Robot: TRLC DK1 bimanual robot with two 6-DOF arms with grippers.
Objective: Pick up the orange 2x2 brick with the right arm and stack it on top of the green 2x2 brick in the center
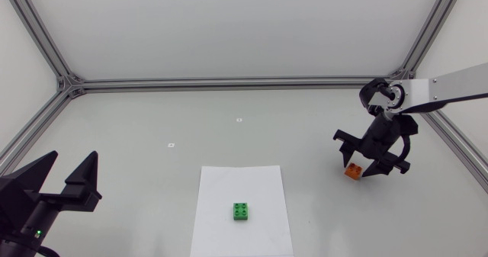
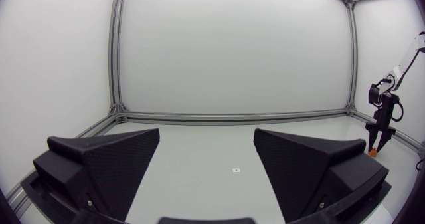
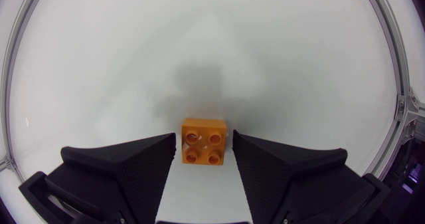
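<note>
The orange 2x2 brick lies studs up on the table at the right, and my right gripper is lowered around it. In the right wrist view the brick sits between the open fingers, with a thin gap on each side. The green 2x2 brick rests on a white paper sheet in the middle near the front edge. My left gripper is open at the front left with nothing between its fingers. From the left wrist view, the right gripper is small in the distance.
Aluminium frame rails run along the back and sides of the table. Two small white markers lie on the surface behind the paper sheet.
</note>
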